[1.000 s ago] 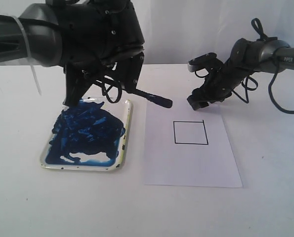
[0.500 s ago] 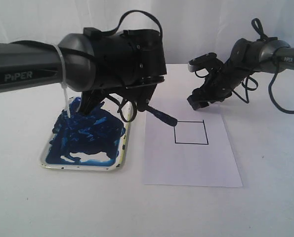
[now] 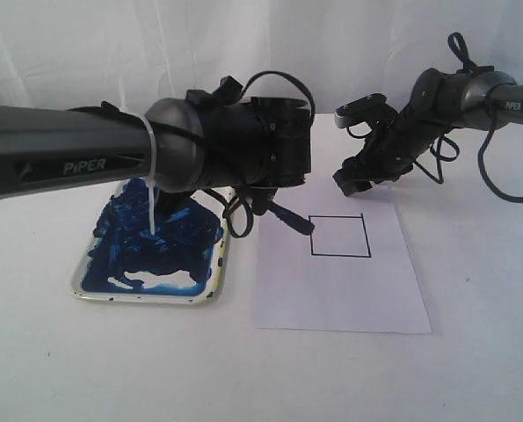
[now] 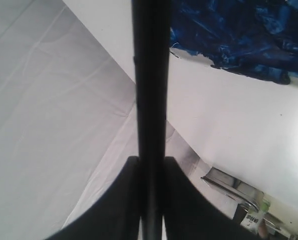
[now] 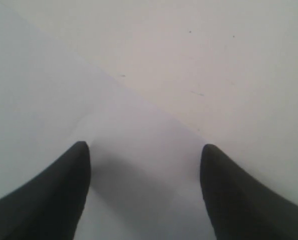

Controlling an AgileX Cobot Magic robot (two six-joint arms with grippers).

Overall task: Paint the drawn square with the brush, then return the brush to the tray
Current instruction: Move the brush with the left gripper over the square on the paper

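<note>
Brush [image 3: 289, 218] pinched in the left gripper [image 4: 150, 162], tip at the left edge of the drawn square [image 3: 339, 236].
Lower the tip softly just inside the outline and stroke rightward, without dragging the paper sheet [image 3: 331, 294]. The right gripper [image 5: 144, 150] hangs with jaws spread and empty at the sheet's far edge. A second ago the brush was higher, by the tray [image 3: 219, 264]; the left arm has since dropped and reached across.

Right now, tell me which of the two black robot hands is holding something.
The left hand, clamped on the long thin black paintbrush. The right hand hangs open and empty over the white paper sheet.
</note>
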